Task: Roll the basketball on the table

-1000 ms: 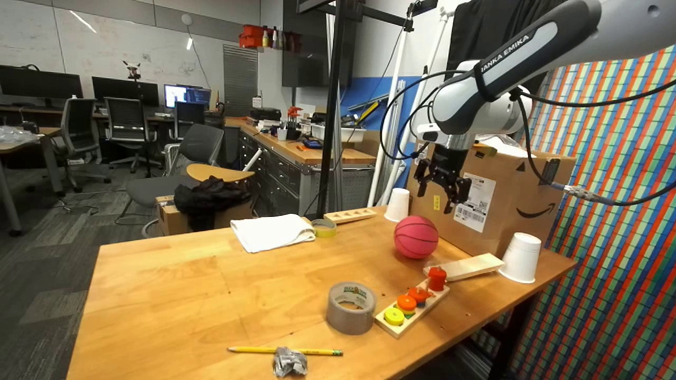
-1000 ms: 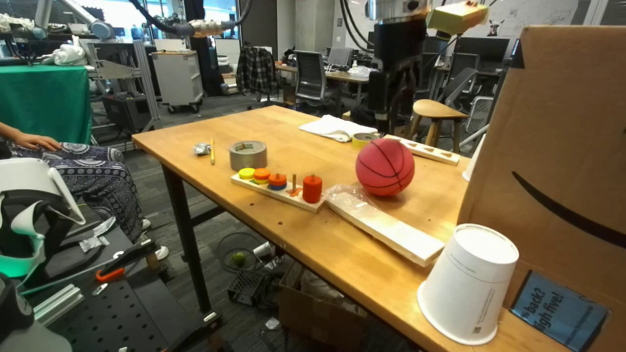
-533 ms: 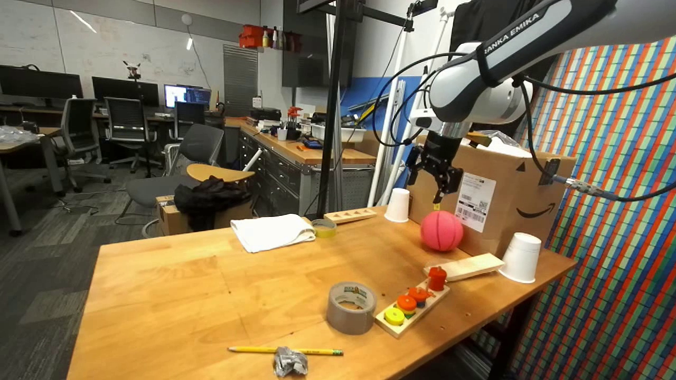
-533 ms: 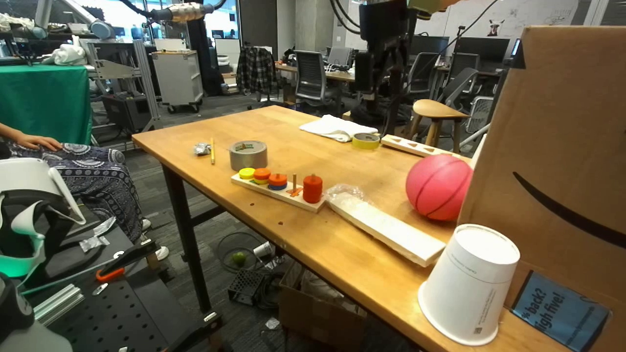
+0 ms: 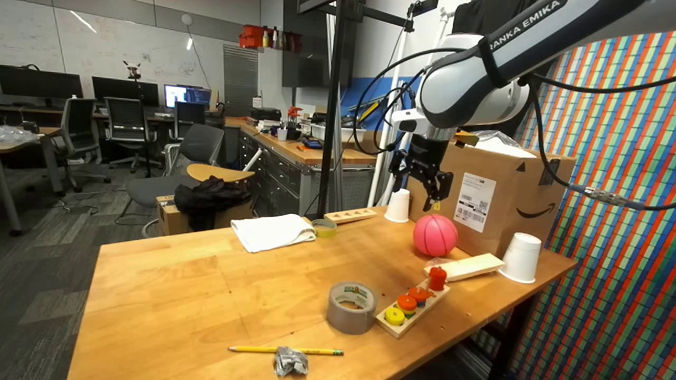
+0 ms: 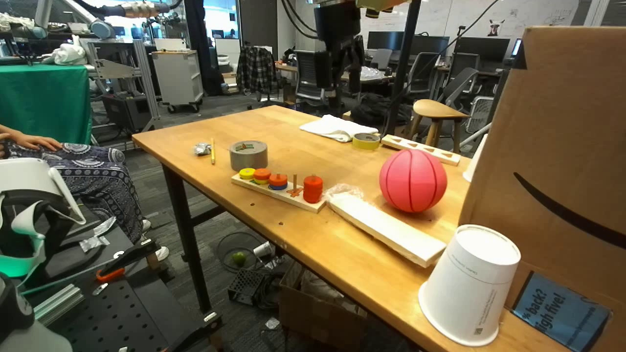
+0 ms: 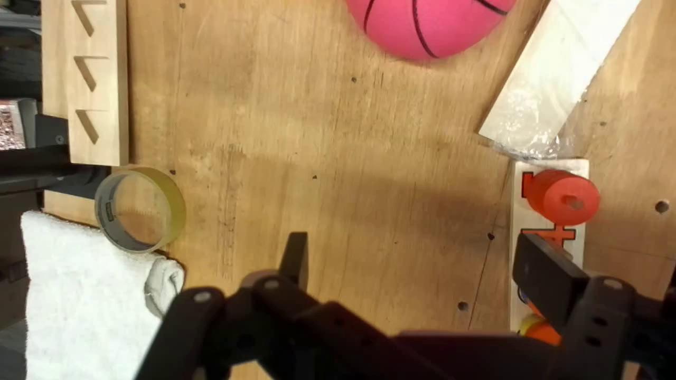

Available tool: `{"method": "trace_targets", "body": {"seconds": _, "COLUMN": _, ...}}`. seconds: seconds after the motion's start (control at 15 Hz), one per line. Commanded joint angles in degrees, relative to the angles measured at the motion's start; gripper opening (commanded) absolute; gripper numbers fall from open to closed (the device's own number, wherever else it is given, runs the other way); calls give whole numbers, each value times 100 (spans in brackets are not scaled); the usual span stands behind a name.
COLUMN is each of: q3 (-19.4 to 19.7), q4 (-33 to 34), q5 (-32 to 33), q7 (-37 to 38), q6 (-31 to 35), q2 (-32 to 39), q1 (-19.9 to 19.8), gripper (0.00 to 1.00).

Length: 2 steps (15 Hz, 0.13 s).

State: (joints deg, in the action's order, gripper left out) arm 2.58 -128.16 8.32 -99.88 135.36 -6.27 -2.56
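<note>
The pink-red basketball (image 5: 435,235) with dark lines rests on the wooden table (image 5: 185,295), in front of the cardboard box. It also shows in an exterior view (image 6: 413,180), with a gap between it and the box, and at the top edge of the wrist view (image 7: 430,24), partly cut off. My gripper (image 5: 413,195) is above the table, higher than the ball and apart from it. In the wrist view my gripper (image 7: 412,243) has its fingers wide apart with nothing between them. The ball lies ahead of the fingertips there.
A cardboard box (image 5: 475,232) stands behind the ball. White cups (image 5: 397,206) (image 5: 522,257) stand beside it. A wooden plank (image 5: 467,267), a peg toy (image 5: 412,309), grey tape (image 5: 351,309), yellow tape (image 5: 325,228), a white cloth (image 5: 272,232) and a pencil (image 5: 253,349) lie around.
The ball first rolled towards the cardboard box, then a little way back from it. My gripper has moved away from the box and the ball, staying open.
</note>
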Motion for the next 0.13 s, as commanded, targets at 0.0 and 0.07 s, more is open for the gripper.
{"method": "trace_targets", "body": {"seconds": 0.0, "q3": 22, "q4": -32, "q5": -6, "q7": 206, "q6": -79, "q2": -51, "q1": 94, "gripper": 100}}
{"method": "trace_targets", "body": {"seconds": 0.07, "q3": 2, "q4": -59, "q5": -8, "q7": 359, "q6": -155, "q2": -99, "q1": 128, "gripper": 100}}
